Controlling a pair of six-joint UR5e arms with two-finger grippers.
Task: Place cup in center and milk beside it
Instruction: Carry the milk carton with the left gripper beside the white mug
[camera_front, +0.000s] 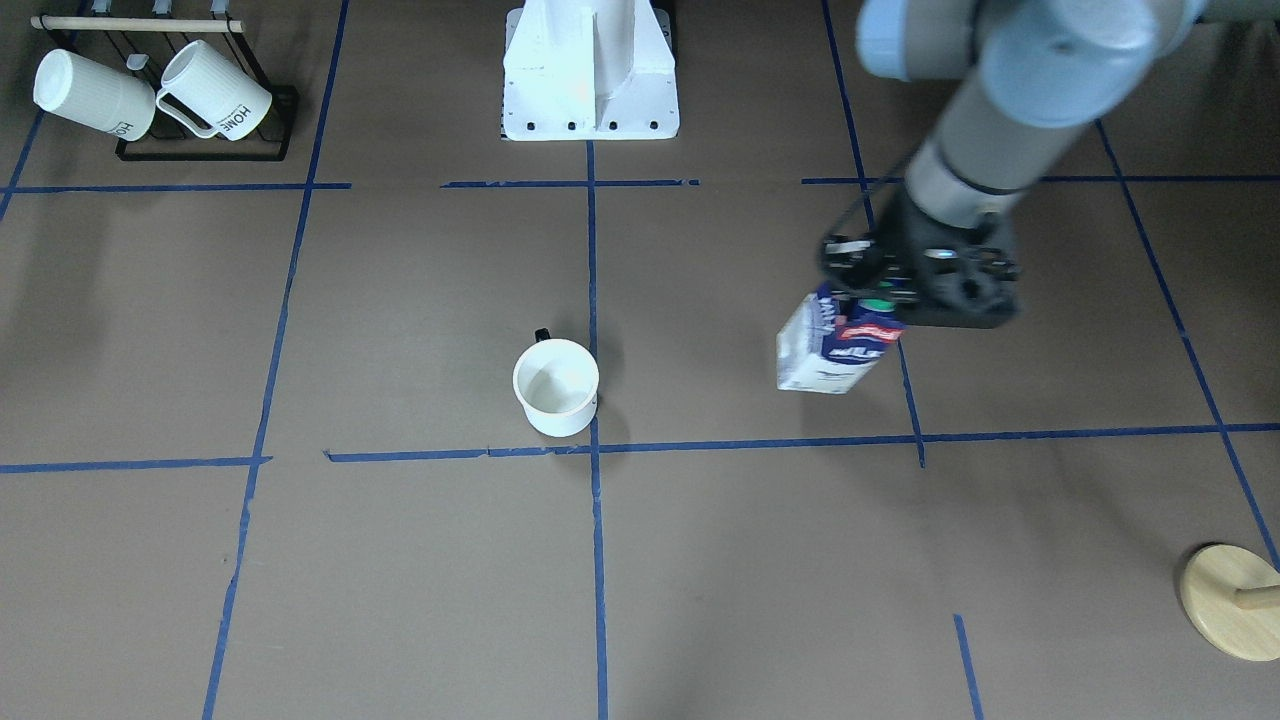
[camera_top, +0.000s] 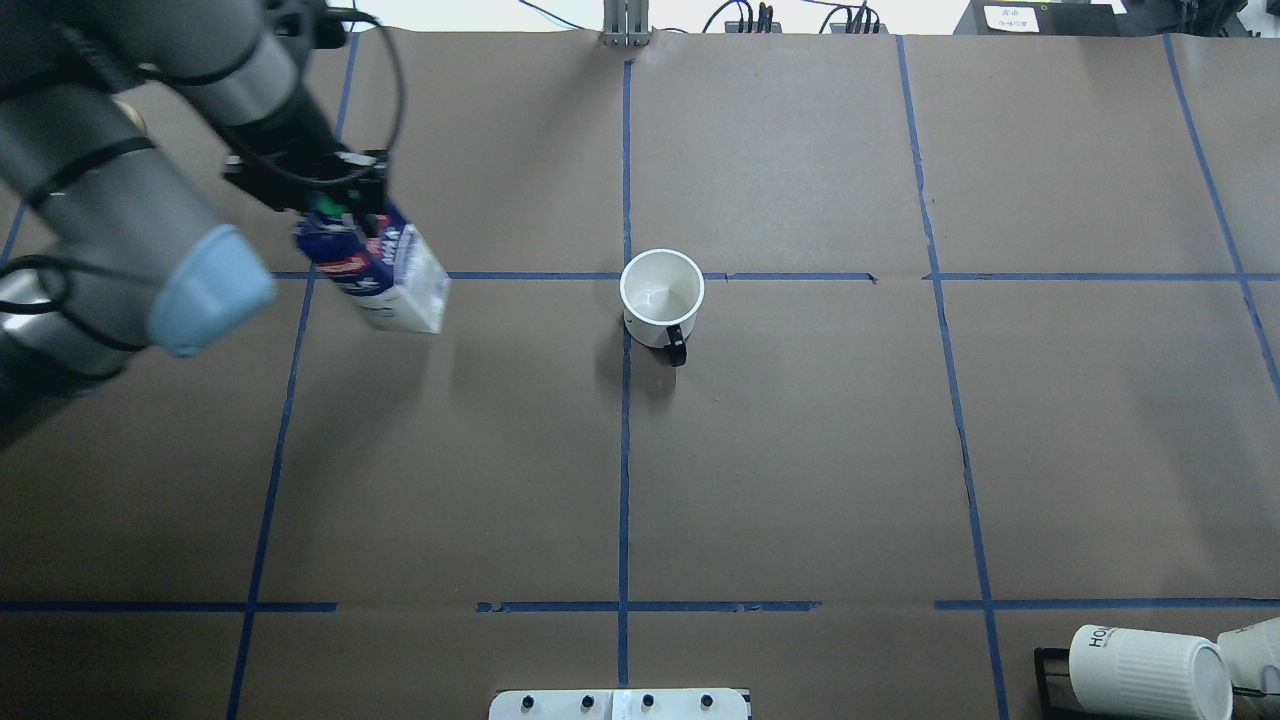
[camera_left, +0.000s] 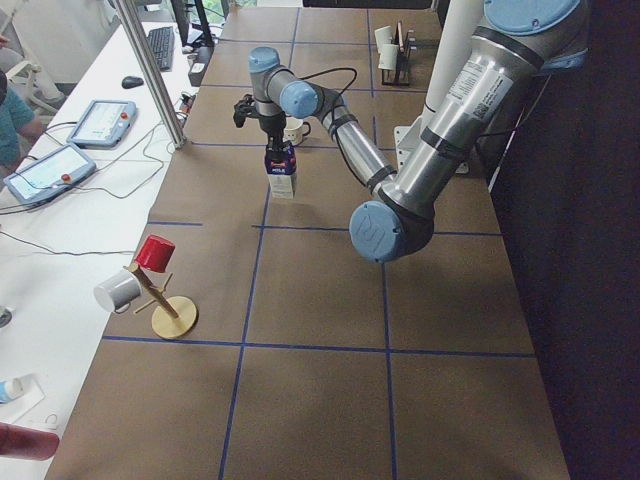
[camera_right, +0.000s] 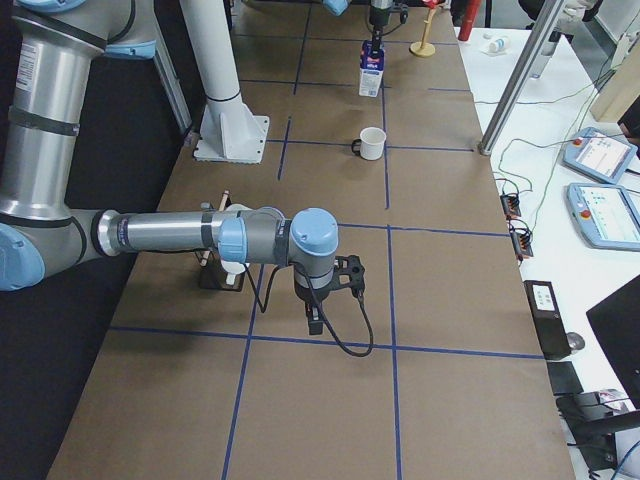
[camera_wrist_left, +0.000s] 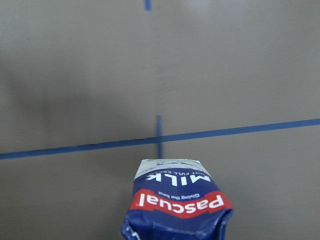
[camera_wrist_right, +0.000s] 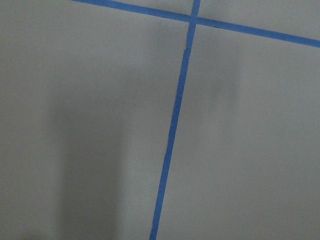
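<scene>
The main risk is at the cup. The left hand (camera_front: 886, 296) is closed on the folded top of the tall navy-and-white cardboard milk carton (camera_front: 833, 348) with a green round cap. The rest of the carton hangs straight below the hand, so its base is the lowest part. If it travels too low or stops too late, that base could strike the smooth white ceramic cup (camera_front: 556, 386) and push it off the crossing of blue tape lines (camera_front: 594, 449). A grip this high on a narrow fold may also let the carton swing or slip. If it is let go while tilted or above the brown paper-covered table (camera_front: 420, 560), it would likely topple.

The carton sits directly under the left hand. Its base is clear of the table. The cup stands upright well apart from that hand, off toward the robot's right and slightly nearer the robot's base. It is just beside the crossing, with its small dark handle on the side nearer the robot.

The right hand (camera_right: 315, 318) hovers well above the table, far from both objects. Its opening cannot be told.
</scene>
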